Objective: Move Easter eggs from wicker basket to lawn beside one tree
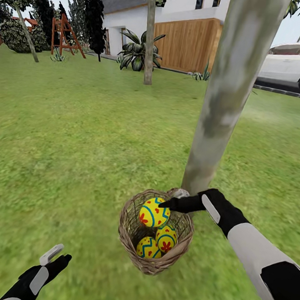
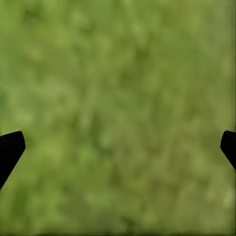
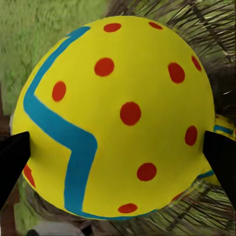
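Observation:
The wicker basket [image 1: 129, 238] stands on the lawn [image 1: 68, 152] at the foot of the thick pale grey tree [image 1: 226, 97]. Three yellow Easter eggs lie in it: one on top at rim height [image 1: 151, 213], two lower down [image 1: 166, 238] [image 1: 147, 248]. My right gripper [image 1: 171, 200] reaches in from the right and is shut on the top egg [image 3: 123, 113], a fingertip pressed against each of its sides. My left gripper [image 1: 57, 256] hangs open over bare grass [image 2: 118, 113] at the lower left, holding nothing.
A thin-trunked tree [image 1: 150, 41] stands farther back on the grass. Beyond it are a white house with a wooden wall [image 1: 190, 40], a large leafy plant [image 1: 137, 52], an orange ladder frame [image 1: 64, 35] and a white car [image 1: 294, 64]. Open grass stretches left of the basket.

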### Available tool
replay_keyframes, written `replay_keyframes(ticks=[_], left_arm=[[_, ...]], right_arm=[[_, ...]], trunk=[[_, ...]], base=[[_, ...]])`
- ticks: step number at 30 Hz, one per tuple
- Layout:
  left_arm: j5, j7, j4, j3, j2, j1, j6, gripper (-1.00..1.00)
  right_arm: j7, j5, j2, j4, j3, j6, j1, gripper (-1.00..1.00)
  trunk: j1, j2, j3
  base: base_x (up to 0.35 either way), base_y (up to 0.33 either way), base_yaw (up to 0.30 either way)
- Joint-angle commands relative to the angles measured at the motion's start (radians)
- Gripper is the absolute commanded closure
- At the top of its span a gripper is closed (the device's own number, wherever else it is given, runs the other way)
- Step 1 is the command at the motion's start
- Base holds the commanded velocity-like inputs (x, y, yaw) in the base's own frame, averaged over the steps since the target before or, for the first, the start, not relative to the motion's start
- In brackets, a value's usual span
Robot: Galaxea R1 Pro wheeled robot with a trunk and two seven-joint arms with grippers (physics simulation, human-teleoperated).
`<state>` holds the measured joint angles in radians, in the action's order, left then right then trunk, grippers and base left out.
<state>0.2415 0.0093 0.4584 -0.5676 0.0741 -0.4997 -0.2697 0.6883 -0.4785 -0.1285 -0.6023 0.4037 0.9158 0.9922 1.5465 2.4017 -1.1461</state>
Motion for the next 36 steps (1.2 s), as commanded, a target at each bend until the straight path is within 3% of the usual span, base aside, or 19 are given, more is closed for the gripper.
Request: replay_keyframes(ticks=[1,4,5,8,14,16,19,24,35,36], left_arm=[[0.010,0.001,0.000,-0.003,0.000,0.000,-0.006,-1.00],[0.010,0.001,-0.001,-0.003,0.000,0.000,-0.006,-1.00],[0.010,0.000,-0.001,-0.003,0.000,0.000,-0.006,-1.00],[0.010,0.000,-0.002,-0.003,0.000,0.000,-0.006,-1.00],[0.010,0.000,-0.003,-0.003,0.000,0.000,-0.005,-1.00],[0.010,0.000,-0.003,-0.003,0.000,0.000,-0.005,-1.00],[0.006,0.001,-0.007,-0.003,0.007,0.013,-0.011,-1.00],[0.010,0.002,0.014,-0.003,0.002,0.024,-0.022,-1.00],[0.017,-0.057,0.076,-0.014,0.051,0.027,-0.081,-1.00],[0.017,-0.753,0.389,-0.013,0.099,0.027,-0.490,-1.00]], right_arm=[[0.042,0.002,-0.013,-0.001,0.004,-0.001,-0.002,1.00],[0.166,0.003,-0.045,-0.003,0.004,-0.031,-0.023,1.00],[0.232,0.001,-0.072,-0.003,0.005,-0.046,-0.027,1.00],[0.382,0.003,-0.116,0.008,0.005,-0.058,-0.040,1.00],[0.528,0.003,-0.175,0.016,0.006,-0.079,-0.054,1.00],[0.550,0.001,-0.202,0.015,0.006,-0.081,-0.073,1.00],[0.545,0.012,-0.199,0.032,0.014,-0.076,-0.067,1.00],[0.573,0.017,-0.225,0.027,0.012,-0.071,-0.059,1.00],[0.627,0.017,-0.288,0.038,0.012,-0.084,-0.083,1.00],[0.714,0.014,-0.384,0.038,0.012,-0.084,-0.086,1.00]], trunk=[[-0.004,-0.007,0.002],[-0.016,-0.028,0.012],[-0.019,-0.035,0.015],[-0.031,-0.056,0.024],[-0.054,-0.098,0.043],[-0.062,-0.112,0.049],[-0.061,-0.112,0.049],[-0.061,-0.112,0.049],[-0.061,-0.112,0.049],[-0.061,-0.112,0.049]], base=[[0.000,0.000,0.000],[0.000,0.000,0.000],[0.000,0.000,0.000],[0.000,0.000,0.000],[0.000,0.000,0.000],[0.000,0.000,0.000],[0.000,0.000,0.000],[0.000,0.000,0.000],[0.000,0.000,0.000],[0.000,0.000,0.000]])
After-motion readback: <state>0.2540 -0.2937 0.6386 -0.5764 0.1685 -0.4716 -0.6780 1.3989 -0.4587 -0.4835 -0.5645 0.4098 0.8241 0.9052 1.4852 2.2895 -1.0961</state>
